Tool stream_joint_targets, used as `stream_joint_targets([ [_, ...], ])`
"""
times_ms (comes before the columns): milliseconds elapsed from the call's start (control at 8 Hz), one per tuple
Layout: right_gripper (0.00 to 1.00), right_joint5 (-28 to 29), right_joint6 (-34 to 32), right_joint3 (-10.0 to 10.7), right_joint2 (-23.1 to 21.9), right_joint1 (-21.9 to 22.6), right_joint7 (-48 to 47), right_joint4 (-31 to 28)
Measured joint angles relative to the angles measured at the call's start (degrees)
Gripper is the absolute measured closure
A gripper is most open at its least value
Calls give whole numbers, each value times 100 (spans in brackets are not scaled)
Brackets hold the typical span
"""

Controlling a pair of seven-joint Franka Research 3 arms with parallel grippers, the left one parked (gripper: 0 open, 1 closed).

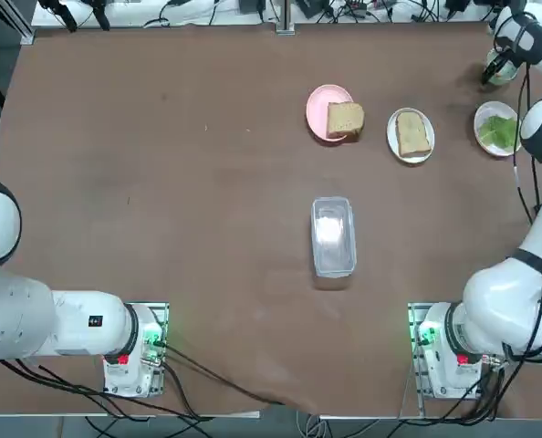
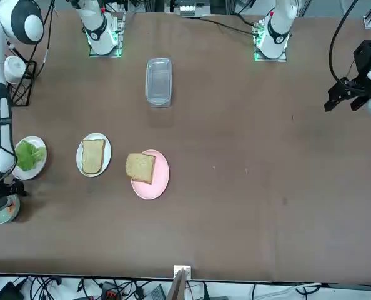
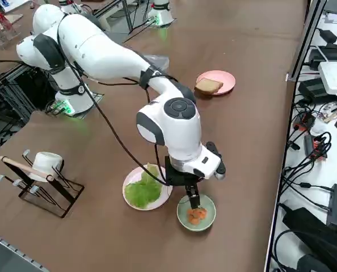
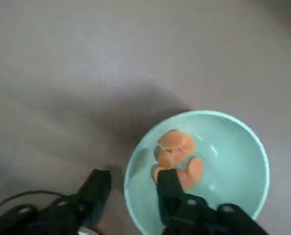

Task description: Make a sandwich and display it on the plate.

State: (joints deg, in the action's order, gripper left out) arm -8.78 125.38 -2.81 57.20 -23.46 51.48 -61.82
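Note:
One tan bread slice (image 1: 345, 119) lies half on a pink plate (image 1: 320, 111). A second slice (image 1: 412, 134) rests on a round white plate (image 1: 425, 152). Green lettuce (image 1: 499, 130) sits on another white plate (image 1: 484, 117) near the table's right edge. My right gripper (image 4: 133, 188) hangs over a pale green cup (image 4: 233, 161) holding orange pieces (image 4: 177, 152). One finger (image 4: 99, 188) is outside the rim and the other is inside, with the rim between them and a gap left. In the right side view the gripper (image 3: 192, 205) points down into that cup (image 3: 209, 216), just beside the lettuce (image 3: 143, 190).
A clear plastic box (image 1: 333, 235) stands mid-table. A black wire rack with a white cup (image 3: 43, 164) sits on the table's right side. Cables and devices (image 3: 327, 73) line the far edge close to the green cup.

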Motion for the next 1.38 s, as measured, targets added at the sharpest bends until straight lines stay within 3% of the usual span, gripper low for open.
stream_joint_targets([
  [250, 89, -48, 13, 0, 35, -100, 45, 0],
  [375, 96, -52, 25, -1, 10, -132, 55, 26],
  [750, 96, -16, -321, -86, -262, -58, 62, 125],
  [1125, 96, 442, -1605, -312, -988, 354, -358, 169],
  [1375, 96, 895, -2454, -735, -1198, 427, -1125, 159],
])
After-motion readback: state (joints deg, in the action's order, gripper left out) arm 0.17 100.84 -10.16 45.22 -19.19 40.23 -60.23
